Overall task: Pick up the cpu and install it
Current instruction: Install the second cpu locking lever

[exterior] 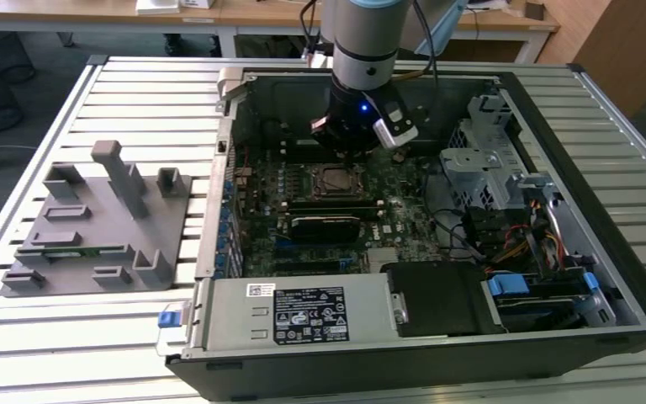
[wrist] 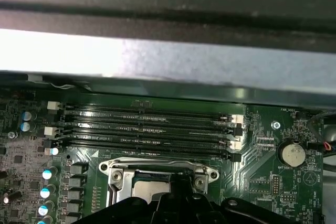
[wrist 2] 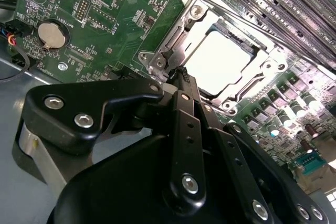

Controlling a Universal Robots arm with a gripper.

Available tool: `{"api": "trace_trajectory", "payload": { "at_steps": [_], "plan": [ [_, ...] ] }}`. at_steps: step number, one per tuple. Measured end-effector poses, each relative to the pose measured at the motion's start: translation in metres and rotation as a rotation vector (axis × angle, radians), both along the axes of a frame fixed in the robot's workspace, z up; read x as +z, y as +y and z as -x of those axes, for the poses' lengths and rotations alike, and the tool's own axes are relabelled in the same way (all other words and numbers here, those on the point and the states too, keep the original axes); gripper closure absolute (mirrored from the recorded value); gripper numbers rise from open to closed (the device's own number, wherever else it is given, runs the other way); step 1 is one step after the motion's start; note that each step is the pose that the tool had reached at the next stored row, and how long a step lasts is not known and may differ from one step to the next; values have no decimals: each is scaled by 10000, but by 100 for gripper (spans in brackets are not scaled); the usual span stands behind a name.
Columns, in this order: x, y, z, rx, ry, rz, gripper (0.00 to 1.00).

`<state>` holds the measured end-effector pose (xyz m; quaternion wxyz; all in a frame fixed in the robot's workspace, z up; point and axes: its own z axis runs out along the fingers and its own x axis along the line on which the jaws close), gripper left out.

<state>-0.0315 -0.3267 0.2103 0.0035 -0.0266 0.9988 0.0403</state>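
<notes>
One small flat square cpu with a pale silvery metal top lies flat inside the square black-and-metal socket frame on the green motherboard, level with the frame and not in my grasp. My black gripper hangs just above the socket's edge. Its fingers are drawn narrow, tips together with nothing between them, and in the second wrist view the tips sit over the frame's rim just beside the chip. I cannot tell whether they touch the metal.

In the exterior view my gripper stands on the far side of the socket, pointing down into the open black computer case. Four long black memory slots run side by side close to the socket, between it and the case wall. A round silver coin battery sits on the board near one end of those slots.

At the near end of the case lies a silver metal box with a white label. Towards the exterior view's right, a bundle of coloured cables lies by a grey metal drive cage.

Well apart from the case, at the exterior view's left, a grey plastic tray with upright blocks rests on the slatted metal table. A long thin green stick lies in one of the tray's near compartments.
</notes>
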Motion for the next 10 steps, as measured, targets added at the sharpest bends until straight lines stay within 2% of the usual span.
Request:
{"api": "trace_trajectory", "payload": {
  "at_steps": [7, 10],
  "plan": [
    [3, -29, 0, -1, 0, -1, 89],
    [30, -34, 0, 0, 5, -39, 89]
  ]
}}
